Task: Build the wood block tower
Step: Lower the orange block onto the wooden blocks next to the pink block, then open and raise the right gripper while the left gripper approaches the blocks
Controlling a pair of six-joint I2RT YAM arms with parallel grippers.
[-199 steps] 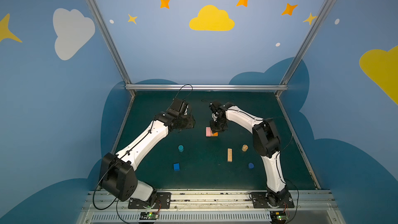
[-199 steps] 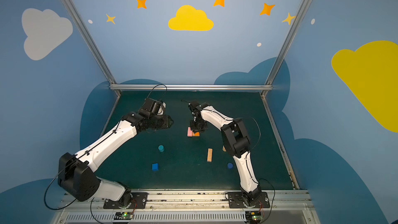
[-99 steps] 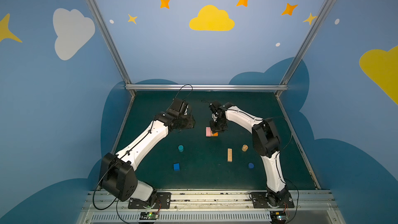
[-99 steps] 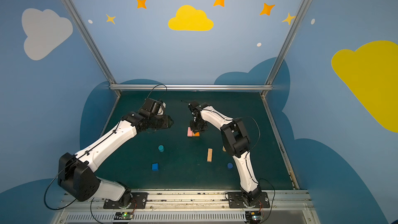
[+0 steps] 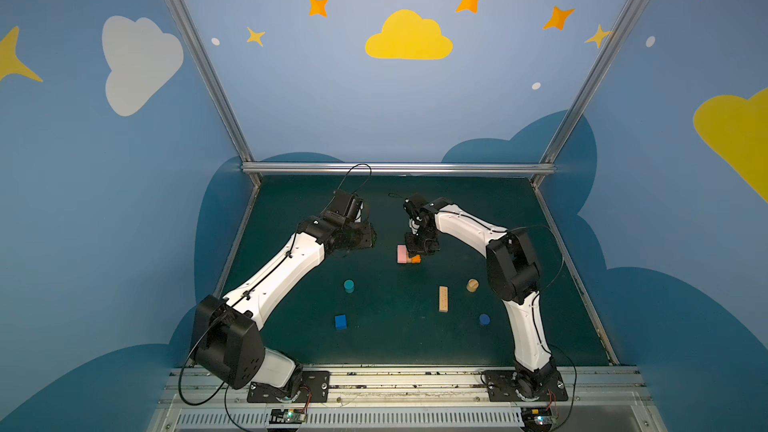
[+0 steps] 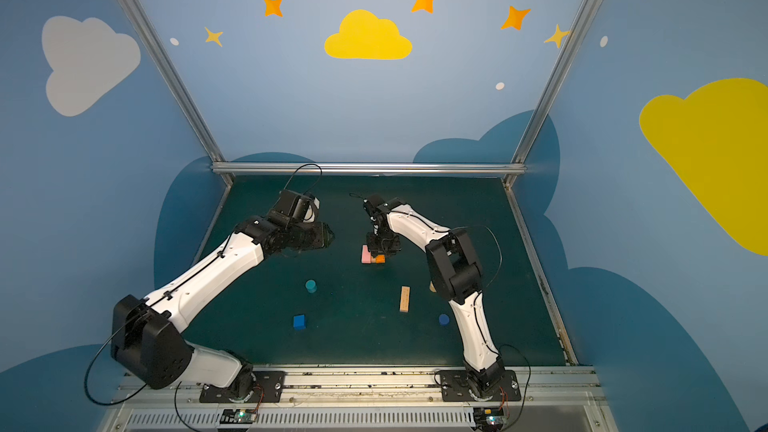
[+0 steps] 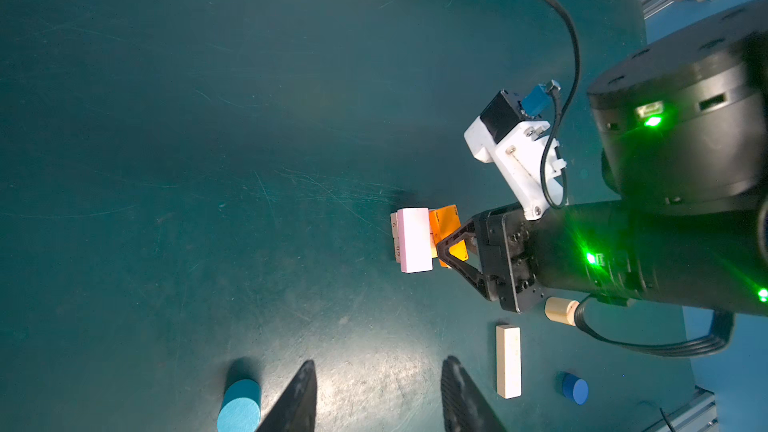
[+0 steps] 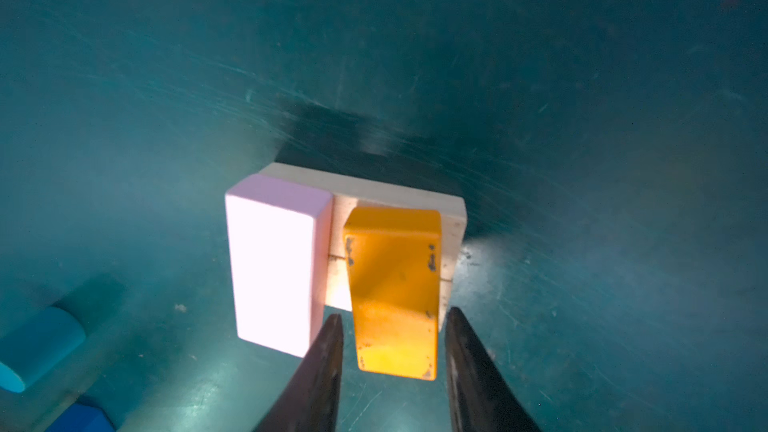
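Atop the tan bars, the seemingly light, stiff orange bar lay between the parted jaws of the right gripper, inviting a long-side pinch; the left gripper gaped empty.

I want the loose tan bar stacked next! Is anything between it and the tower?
The mat between the loose tan bar and the tower is bare. But the right gripper sits at the tower's top, jaws open either side of the orange bar, blocking that spot.
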